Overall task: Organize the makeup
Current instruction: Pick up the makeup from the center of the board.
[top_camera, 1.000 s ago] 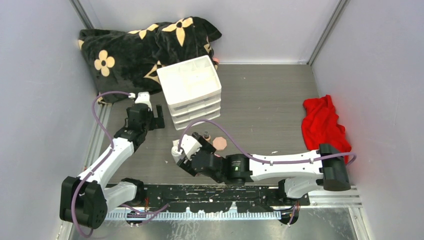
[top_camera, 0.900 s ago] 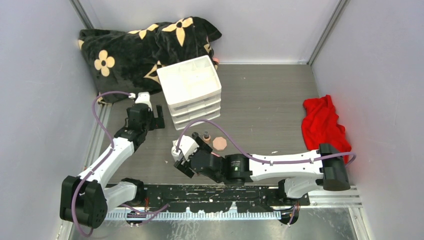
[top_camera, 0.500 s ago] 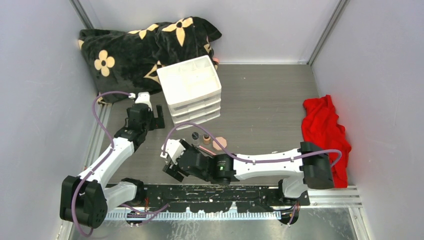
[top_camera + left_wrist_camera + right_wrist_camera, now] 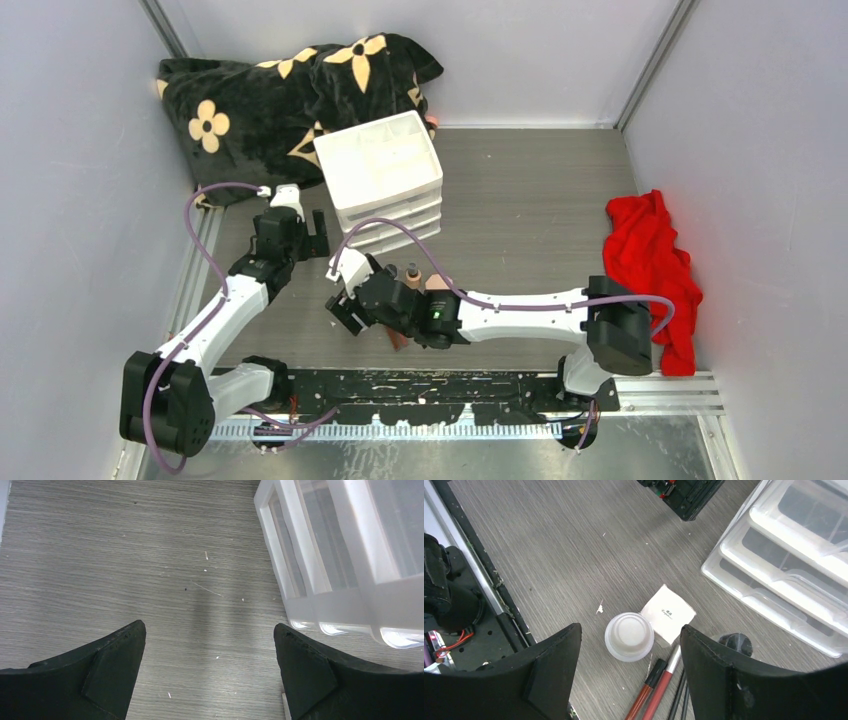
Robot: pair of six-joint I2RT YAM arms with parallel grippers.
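In the right wrist view my right gripper (image 4: pixel 630 630) is open and hangs above a round white bottle (image 4: pixel 629 636), with one finger on each side of it and not touching. A white square box (image 4: pixel 668 612) touches the bottle. Two red tubes (image 4: pixel 659 686) and thin black pencils (image 4: pixel 682 690) lie beside them, next to a dark cap (image 4: pixel 735 642). In the top view the right gripper (image 4: pixel 343 303) hides the bottle; the tan dark-capped bottle (image 4: pixel 410 272) and pink compact (image 4: pixel 438 284) show behind the arm. My left gripper (image 4: pixel 210 626) is open and empty over bare table.
The white plastic drawer unit (image 4: pixel 385 180) stands at the back centre, close to the right of the left gripper (image 4: pixel 318 232); it also shows in the left wrist view (image 4: pixel 320 555). A black flowered cushion (image 4: pixel 290 90) lies back left, a red cloth (image 4: pixel 650 260) right. The black base rail (image 4: pixel 440 385) runs along the near edge.
My right arm has swung left and then toward the back, so its open gripper now sits over the white bottle. The left arm has not moved.
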